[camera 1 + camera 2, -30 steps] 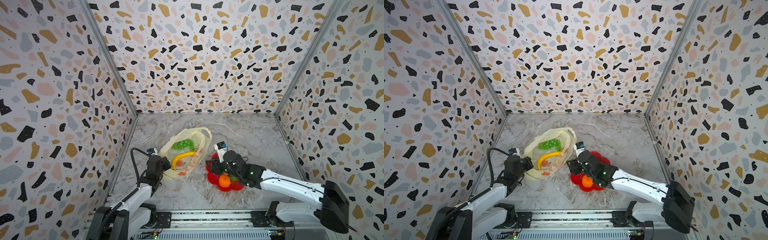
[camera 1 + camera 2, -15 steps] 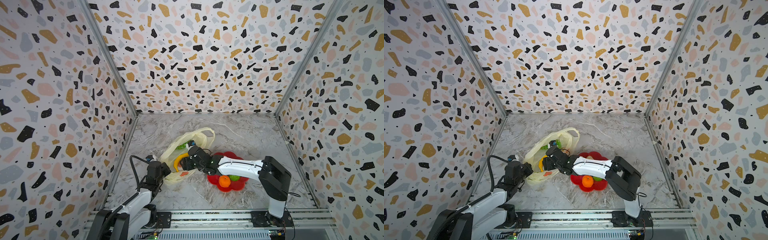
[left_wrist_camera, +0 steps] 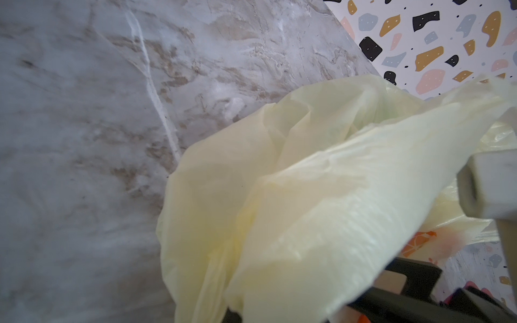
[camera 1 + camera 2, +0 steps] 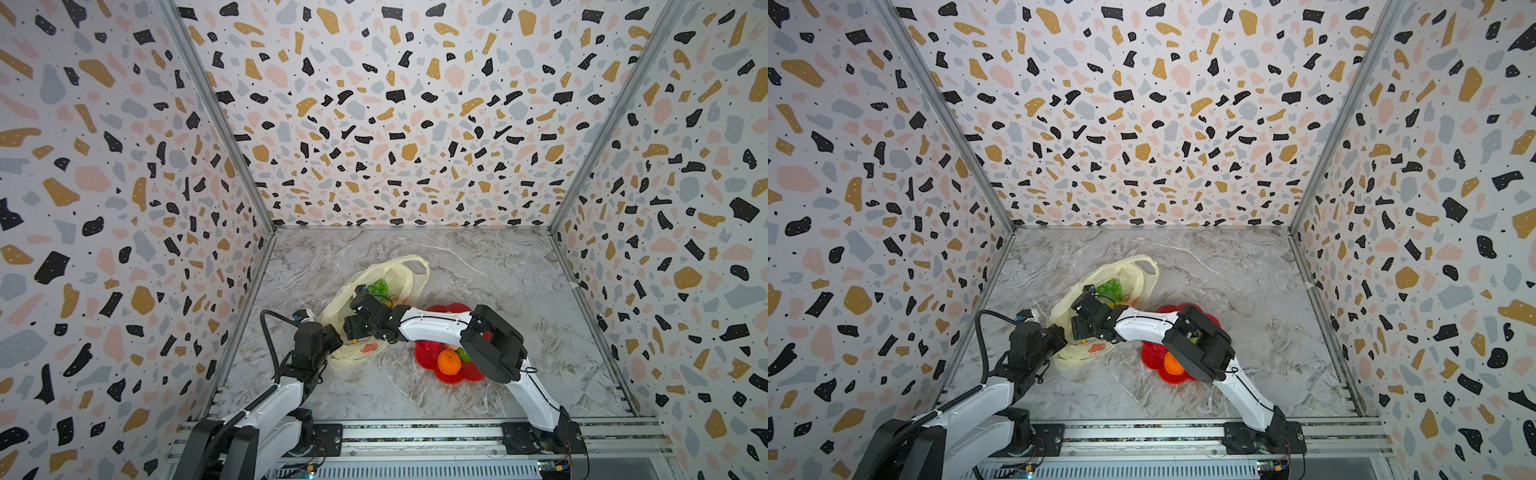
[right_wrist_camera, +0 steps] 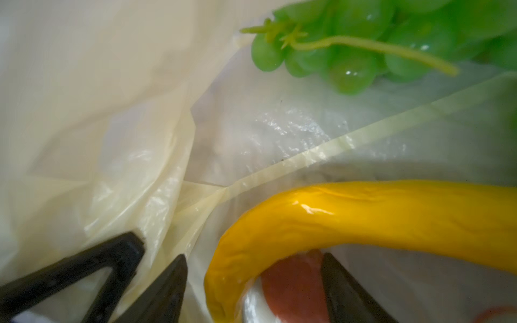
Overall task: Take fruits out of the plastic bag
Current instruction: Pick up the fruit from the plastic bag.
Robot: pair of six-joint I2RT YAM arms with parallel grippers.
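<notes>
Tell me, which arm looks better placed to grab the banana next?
Right. The right pincer is open inside the plastic bag, straddling the banana; the left pincer is shut on the bag's edge.

The marble tabletop carries the plastic bag and, just beside it, a red plate.

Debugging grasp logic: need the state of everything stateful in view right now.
plastic bag: lying on table, mouth open, edge pinched
banana: in bag, not gripped
grapes: in bag
orange: out, on red plate
left hand: shut on plastic bag
right hand: open inside bag, straddling banana end
</notes>
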